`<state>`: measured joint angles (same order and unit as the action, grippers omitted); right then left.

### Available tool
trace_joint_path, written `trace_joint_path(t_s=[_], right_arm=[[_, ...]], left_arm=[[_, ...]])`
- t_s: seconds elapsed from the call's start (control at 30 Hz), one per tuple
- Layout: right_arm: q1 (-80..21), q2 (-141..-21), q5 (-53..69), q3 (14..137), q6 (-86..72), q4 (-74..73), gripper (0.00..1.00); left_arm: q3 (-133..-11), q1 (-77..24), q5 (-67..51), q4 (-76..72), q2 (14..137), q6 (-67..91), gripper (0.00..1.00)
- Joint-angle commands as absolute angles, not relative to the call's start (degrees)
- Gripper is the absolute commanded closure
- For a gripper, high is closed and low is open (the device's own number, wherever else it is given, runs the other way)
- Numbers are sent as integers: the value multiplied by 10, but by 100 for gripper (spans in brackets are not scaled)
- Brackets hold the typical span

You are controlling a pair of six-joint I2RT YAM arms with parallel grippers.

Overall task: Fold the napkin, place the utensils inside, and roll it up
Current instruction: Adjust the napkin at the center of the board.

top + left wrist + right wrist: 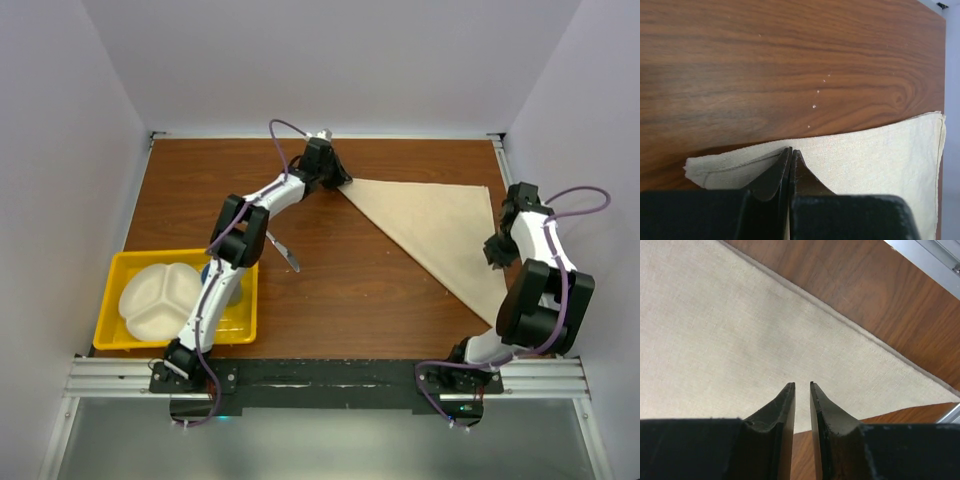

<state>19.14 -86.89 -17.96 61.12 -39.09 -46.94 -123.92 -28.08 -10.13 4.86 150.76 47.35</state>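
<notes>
As the top camera shows it, the napkin (440, 230) lies flat on the wooden table (330, 320), folded into a triangle. Item: the left gripper (333, 172), at the napkin's left corner. Item: the right gripper (498, 250), at the napkin's right edge, about midway along. Item: the knife (284, 251), on bare wood left of the napkin, apart from it. Item: a yellow tray (118, 268) holding a white divided plate (150, 295), farther left of the napkin than the knife.

Left wrist view: fingers (772, 175) pressed together, pinching the napkin (875, 155) at its edge, with cloth bunched up to their left.

Right wrist view: fingers (782, 410) parted by a narrow gap, nothing between them, tips over the napkin (715, 330) near its hem. Contact with the cloth cannot be told.
</notes>
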Motion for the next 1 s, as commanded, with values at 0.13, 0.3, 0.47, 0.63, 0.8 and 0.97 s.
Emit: trace_joint_path(t_s=[0.13, 0.3, 0.47, 0.63, 0.8, 0.97], right_arm=[[196, -918, -170, 571, -395, -450, 78], [196, -943, -167, 548, -400, -432, 78], [196, -965, -159, 538, -376, -414, 78], [188, -967, -142, 558, -343, -419, 77], [178, -945, -173, 618, -310, -468, 74], [183, -920, -199, 612, -309, -504, 70]], left_arm=[[-1216, -250, -45, 85, 1472, 425, 100], [-1186, -242, -53, 99, 1450, 385, 100], [-1172, -228, -58, 127, 1419, 338, 100], [-1179, -213, -74, 149, 1382, 301, 100], [-1180, -205, -129, 135, 1347, 309, 89], [-1185, -204, -180, 104, 1374, 352, 88]])
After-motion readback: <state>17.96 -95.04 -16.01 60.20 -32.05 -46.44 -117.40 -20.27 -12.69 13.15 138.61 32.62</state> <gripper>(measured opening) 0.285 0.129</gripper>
